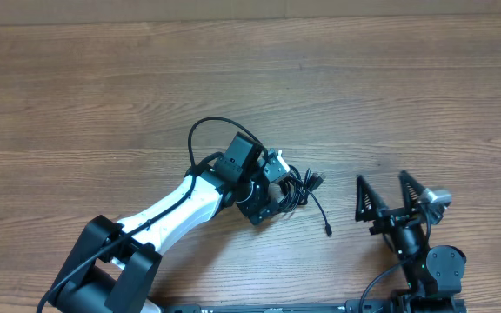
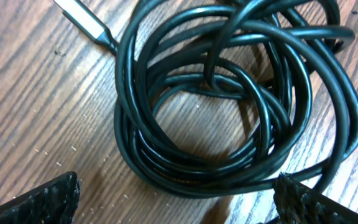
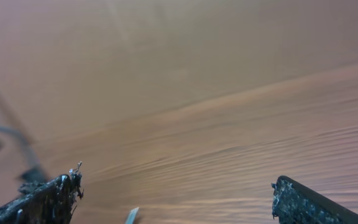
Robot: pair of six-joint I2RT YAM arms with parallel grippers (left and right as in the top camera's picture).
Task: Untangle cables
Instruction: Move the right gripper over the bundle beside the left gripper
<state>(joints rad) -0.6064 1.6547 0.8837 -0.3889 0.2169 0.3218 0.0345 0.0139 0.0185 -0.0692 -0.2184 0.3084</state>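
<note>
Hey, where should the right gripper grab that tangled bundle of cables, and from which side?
Probably the single strand trailing out of the cables toward its plug tip, taken from the right. It lies alone on bare table, nearest the open right gripper, while the open left gripper hovers over the rest of them.

Wood-grain table (image 1: 103,96) filling the overhead view, brown planks, soft even light, faint glare
</note>
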